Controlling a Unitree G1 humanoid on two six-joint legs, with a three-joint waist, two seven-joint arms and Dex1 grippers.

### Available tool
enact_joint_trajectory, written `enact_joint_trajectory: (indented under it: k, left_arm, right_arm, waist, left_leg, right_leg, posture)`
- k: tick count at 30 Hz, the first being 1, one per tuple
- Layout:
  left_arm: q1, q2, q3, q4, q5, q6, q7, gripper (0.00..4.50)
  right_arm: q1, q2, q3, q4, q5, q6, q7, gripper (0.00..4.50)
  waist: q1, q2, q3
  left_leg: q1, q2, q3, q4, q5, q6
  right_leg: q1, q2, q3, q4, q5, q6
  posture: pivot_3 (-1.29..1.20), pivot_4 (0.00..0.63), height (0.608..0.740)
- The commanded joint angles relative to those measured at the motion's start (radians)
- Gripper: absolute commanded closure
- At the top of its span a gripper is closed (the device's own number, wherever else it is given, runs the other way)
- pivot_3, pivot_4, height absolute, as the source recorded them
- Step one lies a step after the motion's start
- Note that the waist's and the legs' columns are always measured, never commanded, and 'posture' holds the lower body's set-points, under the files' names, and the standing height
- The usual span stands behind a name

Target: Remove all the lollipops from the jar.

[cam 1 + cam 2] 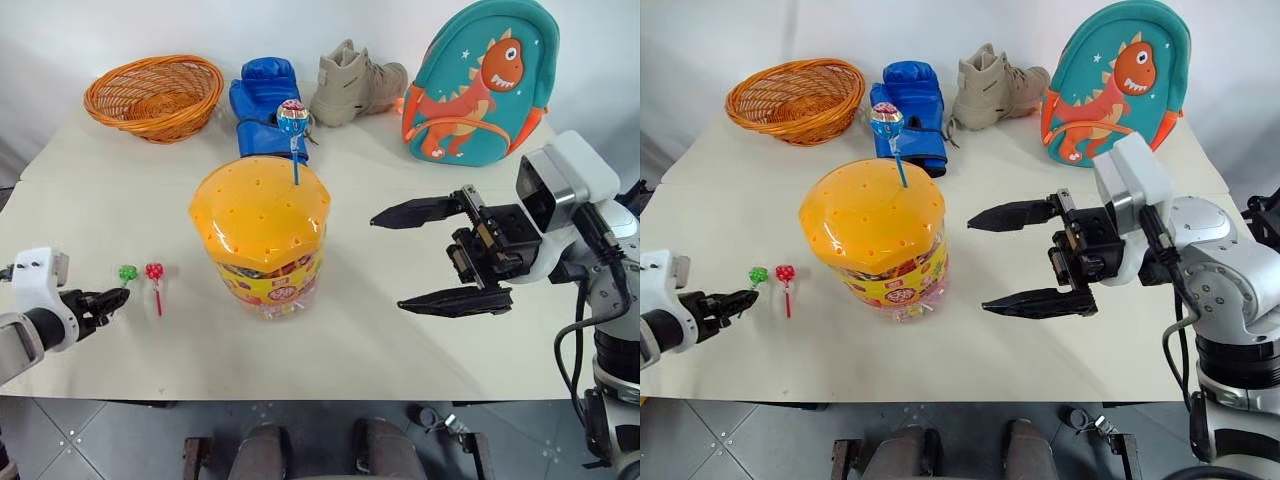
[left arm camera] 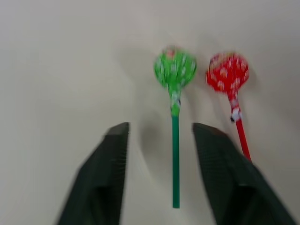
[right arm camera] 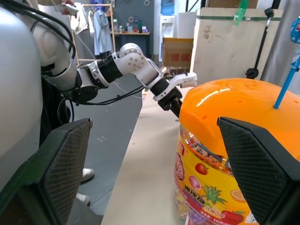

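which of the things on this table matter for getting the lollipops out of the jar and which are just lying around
Job: jar; blue lollipop in its lid; green lollipop and red lollipop on the table.
Lying about: basket, boxing glove, shoe, backpack.

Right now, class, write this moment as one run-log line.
left gripper: open over green lollipop | red lollipop: on table | blue lollipop: in jar | right gripper: open

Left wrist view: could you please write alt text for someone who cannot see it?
A green-wrapped lollipop on a green stick lies on the pale table between the open black fingers of the left gripper, untouched. A red-wrapped lollipop on a red stick lies beside it.
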Motion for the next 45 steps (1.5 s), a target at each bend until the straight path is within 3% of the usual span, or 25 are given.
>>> enact_joint_trajectory:
  k: [1, 4, 11, 22, 29, 34, 40, 45]
  left_arm:
    - [0.008, 0.040, 0.045, -0.059, -0.009, -0.002, -0.049, 0.75]
    - [0.007, 0.062, 0.079, -0.107, -0.040, -0.033, -0.114, 0.04]
    - [-0.066, 0.144, 0.128, -0.151, -0.138, -0.340, -0.480, 0.04]
    - [-0.430, 0.183, -0.119, 0.075, -0.229, -0.621, -0.893, 0.04]
    - [-0.539, 0.226, -0.263, 0.317, -0.184, -0.714, -1.224, 0.04]
    - [-0.562, 0.233, -0.281, 0.391, -0.159, -0.755, -1.297, 0.04]
    - [-0.491, 0.255, -0.219, 0.434, -0.161, -0.775, -1.318, 0.04]
    - [-0.364, 0.278, -0.116, 0.428, -0.159, -0.783, -1.297, 0.04]
  right_arm:
    - [-0.002, -0.006, -0.024, -0.019, 0.008, -0.007, -0.007, 0.00]
    - [-0.013, -0.001, -0.022, -0.007, -0.006, -0.018, -0.012, 0.00]
    - [-0.052, 0.006, -0.019, 0.057, -0.084, -0.050, -0.054, 0.00]
    - [-0.118, 0.009, -0.058, 0.098, -0.143, -0.039, -0.192, 0.00]
    - [-0.195, 0.034, -0.007, 0.111, -0.182, 0.002, -0.267, 0.00]
    - [-0.245, 0.049, 0.031, 0.112, -0.166, 0.065, -0.262, 0.00]
    - [-0.379, 0.246, 0.116, 0.199, -0.197, 0.084, -0.346, 0.00]
    - [-0.415, 0.327, 0.167, 0.264, -0.220, 0.097, -0.341, 0.00]
  waist:
    - [0.000, 0.000, 0.000]
    - [0.000, 0.000, 0.000]
    - [0.001, 0.000, 0.000]
    - [-0.003, 0.000, 0.000]
    - [-0.003, 0.000, 0.000]
    - [-0.005, 0.000, 0.000]
    - [-0.030, 0.000, 0.000]
    - [-0.035, 0.000, 0.000]
  left_leg:
    - [0.000, 0.000, 0.000, 0.000, 0.000, 0.000]
    - [0.000, 0.000, 0.000, 0.000, 0.000, 0.000]
    - [0.000, 0.000, 0.001, 0.000, 0.000, 0.000]
    - [0.000, 0.000, 0.011, 0.000, 0.000, 0.000]
    - [-0.003, 0.000, 0.017, 0.000, 0.000, 0.000]
    - [-0.009, 0.000, 0.020, 0.001, 0.000, 0.001]
    - [-0.010, 0.001, 0.020, 0.002, 0.001, 0.001]
    - [-0.013, 0.001, 0.020, 0.002, 0.001, 0.001]
  right_leg:
    - [0.000, 0.000, 0.000, 0.000, 0.000, 0.000]
    - [0.000, 0.000, 0.000, 0.000, 0.000, 0.000]
    - [0.000, 0.000, 0.000, -0.001, 0.000, 0.000]
    - [-0.002, 0.001, 0.000, 0.000, 0.000, 0.000]
    - [-0.008, 0.001, 0.004, 0.003, 0.000, 0.000]
    - [-0.017, 0.001, 0.007, 0.005, 0.000, 0.000]
    - [-0.018, 0.002, 0.007, 0.006, 0.000, 0.000]
    - [-0.021, 0.002, 0.006, 0.006, 0.000, 0.000]
  posture:
    - [0.00, 0.150, 0.740]
    - [0.00, 0.150, 0.740]
    - [0.00, 0.150, 0.740]
    - [0.00, 0.150, 0.740]
    - [0.00, 0.150, 0.740]
    - [0.00, 0.150, 0.740]
    - [0.00, 0.150, 0.740]
    - [0.00, 0.150, 0.740]
